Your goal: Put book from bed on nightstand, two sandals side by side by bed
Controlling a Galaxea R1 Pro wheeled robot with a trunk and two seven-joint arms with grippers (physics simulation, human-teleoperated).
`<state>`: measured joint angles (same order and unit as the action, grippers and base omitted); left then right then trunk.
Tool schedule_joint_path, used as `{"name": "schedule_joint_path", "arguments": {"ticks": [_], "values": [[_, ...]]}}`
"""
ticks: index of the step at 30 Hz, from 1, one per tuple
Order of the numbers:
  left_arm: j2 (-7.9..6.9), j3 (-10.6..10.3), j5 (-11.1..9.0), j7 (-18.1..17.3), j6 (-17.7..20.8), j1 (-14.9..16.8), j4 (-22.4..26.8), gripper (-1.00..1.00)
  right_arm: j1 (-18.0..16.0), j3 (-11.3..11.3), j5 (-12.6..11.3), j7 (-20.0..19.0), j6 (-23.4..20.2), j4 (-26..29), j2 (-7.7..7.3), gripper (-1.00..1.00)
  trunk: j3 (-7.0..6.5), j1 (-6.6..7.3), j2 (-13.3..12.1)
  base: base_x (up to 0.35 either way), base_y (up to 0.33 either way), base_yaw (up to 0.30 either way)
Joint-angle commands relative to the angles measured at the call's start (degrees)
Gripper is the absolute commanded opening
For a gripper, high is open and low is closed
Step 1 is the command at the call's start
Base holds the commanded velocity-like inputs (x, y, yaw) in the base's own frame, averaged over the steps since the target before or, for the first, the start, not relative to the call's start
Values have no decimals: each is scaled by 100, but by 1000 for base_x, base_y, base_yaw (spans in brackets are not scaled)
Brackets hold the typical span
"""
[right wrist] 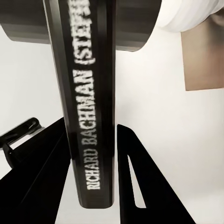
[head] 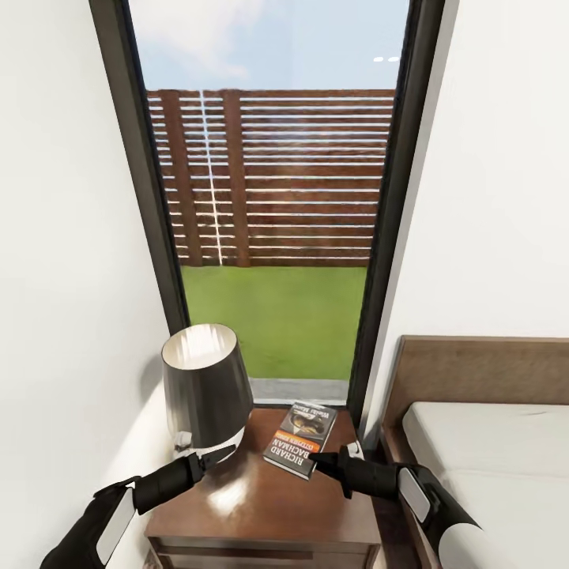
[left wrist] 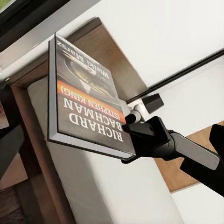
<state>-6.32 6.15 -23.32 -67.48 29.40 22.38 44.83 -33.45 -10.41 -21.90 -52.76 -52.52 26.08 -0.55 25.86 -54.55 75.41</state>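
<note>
I am looking down at the nightstand [head: 237, 506], a dark brown cabinet with a glossy top that throws back a bright patch of light, its drawer front just showing at the near edge. It stands in the corner of the bedroom, white wall on both sides, under a tall dark-framed window [head: 273, 197] that gives onto grass and a slatted brown fence. A lamp [head: 207, 389] with a dark shade stands on the left part of the top. The book [head: 301, 439] sits over the far right part of the top, cover up. My right gripper [head: 318, 461] has its fingers closed on the right edge of the book; from the right wrist I see the spine [right wrist: 91, 107] between the two black fingers [right wrist: 135, 182]. My left gripper [head: 215, 456] hangs beside the base of the lamp, and I cannot tell how its fingers stand. The bed [head: 490, 442], pale mattress and brown headboard, lies just right of the nightstand.
</note>
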Motion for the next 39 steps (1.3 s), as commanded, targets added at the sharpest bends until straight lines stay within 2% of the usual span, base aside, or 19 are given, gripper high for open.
{"name": "schedule_joint_path", "arguments": {"ticks": [1,27,33,39], "values": [[-1,1,-23,-11,56,3,0,100,-4,-22,11,-24,-24,0,2,-100,25,-23,45,0,0,0],[0,0,-15,6,52,3,-9,100,-4,-23,11,-24,-25,-5,2,-100,491,-594,1088,0,0,0],[8,-5,-29,380,55,3,-9,100,-4,-22,11,-24,-24,-3,2,-100,599,-725,1329,0,0,0],[8,-5,-32,434,49,3,-5,100,-4,-23,11,-24,-25,-4,2,-100,707,-857,1569,0,0,0]]}}
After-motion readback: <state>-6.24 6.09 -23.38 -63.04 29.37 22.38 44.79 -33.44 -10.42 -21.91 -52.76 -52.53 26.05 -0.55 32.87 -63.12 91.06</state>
